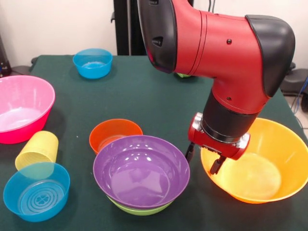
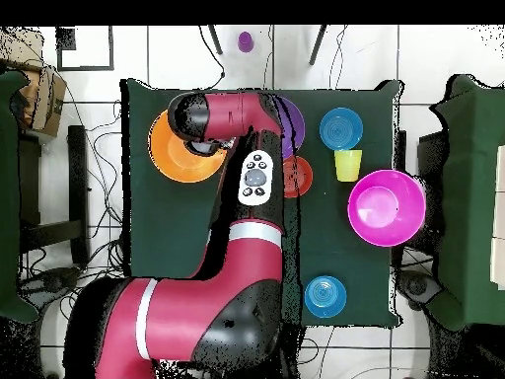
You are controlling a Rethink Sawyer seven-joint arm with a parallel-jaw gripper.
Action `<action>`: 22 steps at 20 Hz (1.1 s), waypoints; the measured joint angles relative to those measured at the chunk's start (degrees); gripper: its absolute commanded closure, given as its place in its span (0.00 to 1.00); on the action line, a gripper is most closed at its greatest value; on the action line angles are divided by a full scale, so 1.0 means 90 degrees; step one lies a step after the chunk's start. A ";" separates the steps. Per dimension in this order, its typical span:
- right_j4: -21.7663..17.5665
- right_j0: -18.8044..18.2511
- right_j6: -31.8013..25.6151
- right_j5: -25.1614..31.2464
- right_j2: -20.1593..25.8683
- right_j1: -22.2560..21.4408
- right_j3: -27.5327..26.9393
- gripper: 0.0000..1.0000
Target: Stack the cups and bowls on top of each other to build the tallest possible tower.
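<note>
My gripper (image 1: pixel 204 158) hangs over the left rim of the big orange bowl (image 1: pixel 269 163), open, with one finger outside the rim and one inside. The bowl rests on the table. A purple bowl (image 1: pixel 141 168) sits nested in a lime-green bowl (image 1: pixel 139 208) at the front middle. A red-orange bowl (image 1: pixel 115 132) stands just behind them. The yellow ribbed cup (image 1: pixel 37 150) appears to lie on its side against a small blue bowl (image 1: pixel 37 191). In the overhead view the arm hides the gripper; the orange bowl (image 2: pixel 170 156) and the cup (image 2: pixel 347 165) show.
A big pink bowl (image 1: pixel 21 108) stands at the left edge, also seen in the overhead view (image 2: pixel 387 207). A second small blue bowl (image 1: pixel 93 62) is at the far side. A sliver of green (image 1: pixel 183 75) shows behind the arm. The table has a dark green cloth (image 1: pixel 144 96).
</note>
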 measured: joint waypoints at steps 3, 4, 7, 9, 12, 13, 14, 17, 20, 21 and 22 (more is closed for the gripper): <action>0.0000 0.0000 0.0000 0.0000 0.0000 0.0000 0.0000 0.00; 0.0000 0.0001 0.0000 0.0000 0.0001 0.0001 0.0000 1.00; 0.0003 -0.0001 0.0000 0.0009 -0.0001 -0.0004 -0.0001 1.00; 0.0034 0.0002 0.0000 0.0001 0.0000 -0.0044 -0.0001 1.00; 0.0066 -0.0002 0.0000 0.0000 -0.0001 -0.0088 -0.0001 1.00; 0.0067 -0.0002 0.0000 0.0001 0.0000 -0.0091 0.0000 1.00; 0.0069 -0.0003 0.0000 0.0000 0.0000 -0.0095 0.0000 1.00; 0.0069 -0.0003 0.0000 0.0000 0.0000 -0.0100 0.0001 1.00; 0.0070 -0.0003 0.0000 0.0000 0.0000 -0.0100 0.0001 1.00; 0.0070 -0.0003 0.0000 0.0000 0.0000 -0.0100 0.0001 1.00; 0.0070 -0.0004 0.0000 0.0000 0.0001 -0.0101 0.0000 1.00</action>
